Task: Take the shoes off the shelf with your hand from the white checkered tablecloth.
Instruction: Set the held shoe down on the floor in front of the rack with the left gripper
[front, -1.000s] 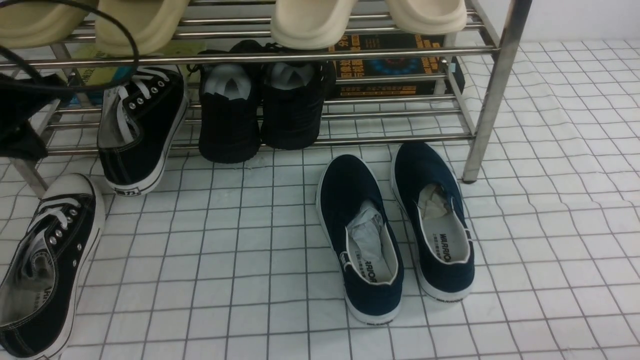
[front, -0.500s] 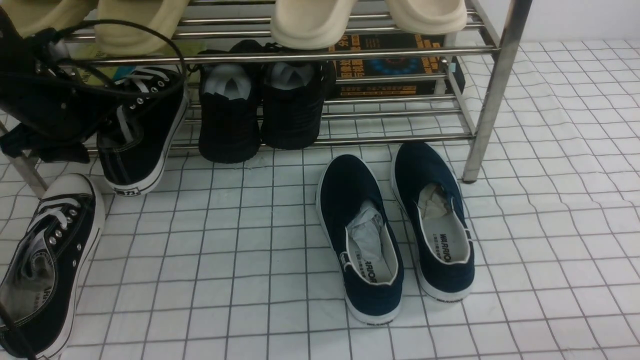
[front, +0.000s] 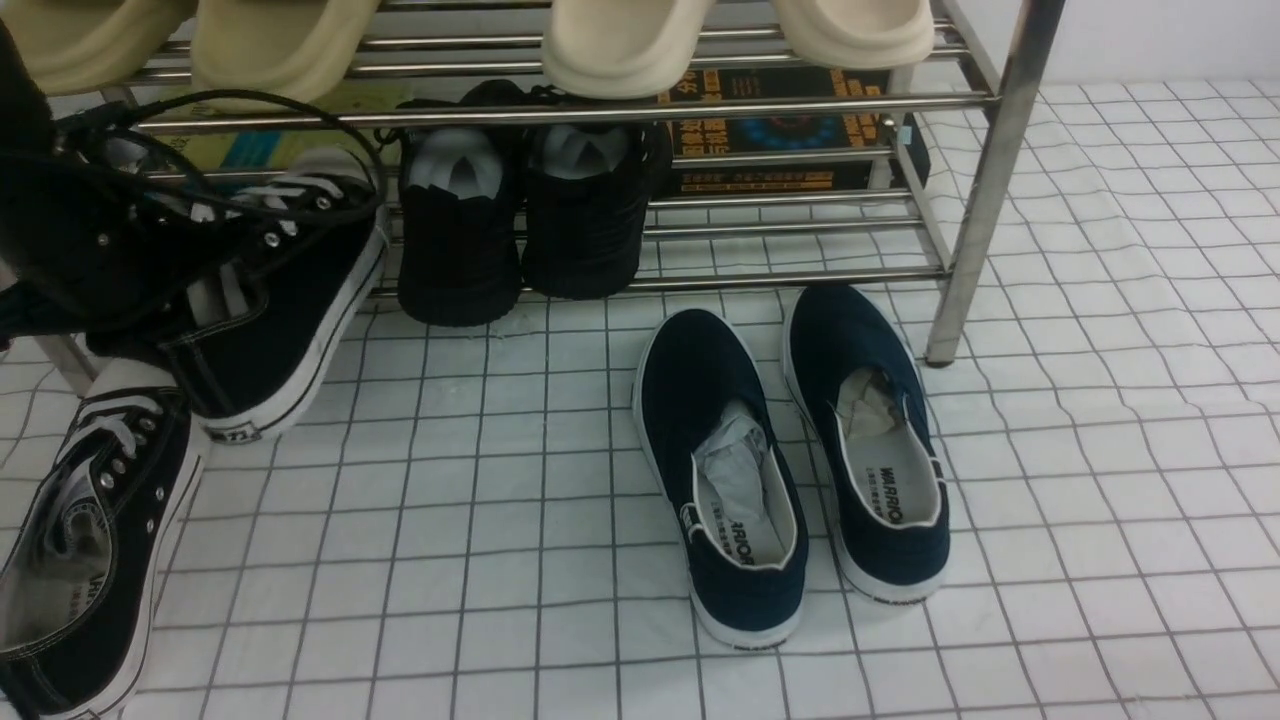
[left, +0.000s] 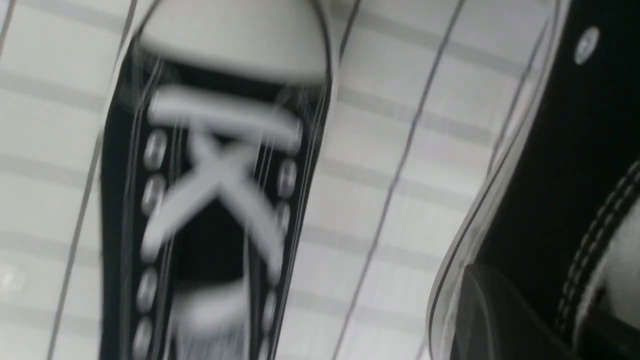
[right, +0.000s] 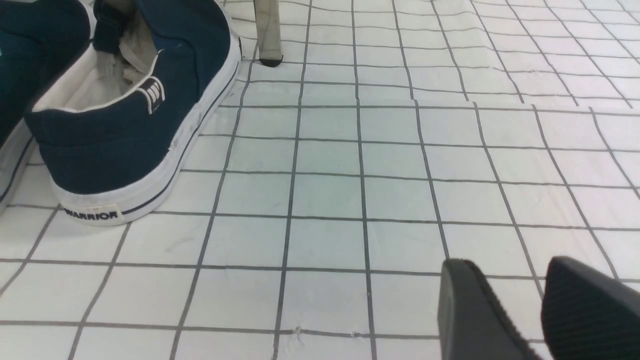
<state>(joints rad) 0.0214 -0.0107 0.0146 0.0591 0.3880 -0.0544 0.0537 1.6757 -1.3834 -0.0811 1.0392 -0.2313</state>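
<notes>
We take this to be the second half of the job: one of the pair, the loose sneaker (front: 90, 540), lies flat on the white checkered tablecloth (front: 500, 560) at its near left edge, toe toward the shelf (front: 990, 170); the other, the gripped sneaker (front: 290, 300), is at the shelf's left end, tilted, its toe up by the lower tier's bars and its heel dropped toward the tablecloth just beside the loose sneaker's toe cap; whether the heel touches the tablecloth we cannot tell.

The left hand (front: 130, 270) is clenched, and we judge it is grasping the gripped sneaker at the collar; the left wrist view, blurred, shows one finger (left: 500, 315) against that shoe's rim, with the loose sneaker below it. The right hand (right: 507, 270) sits low over bare tablecloth toward the right, fingers apart and holding nothing, near the navy slip-ons (front: 720, 470).

Next, we think, the sneaker's toe has to come clear of the lower bars and the shelf's front left leg; then it should go down on open tablecloth beside its mate, not on top of it; the trailing cables (front: 250, 110) near the upper tier could snag. The all-black shoes (front: 520, 220) stay where they are.
</notes>
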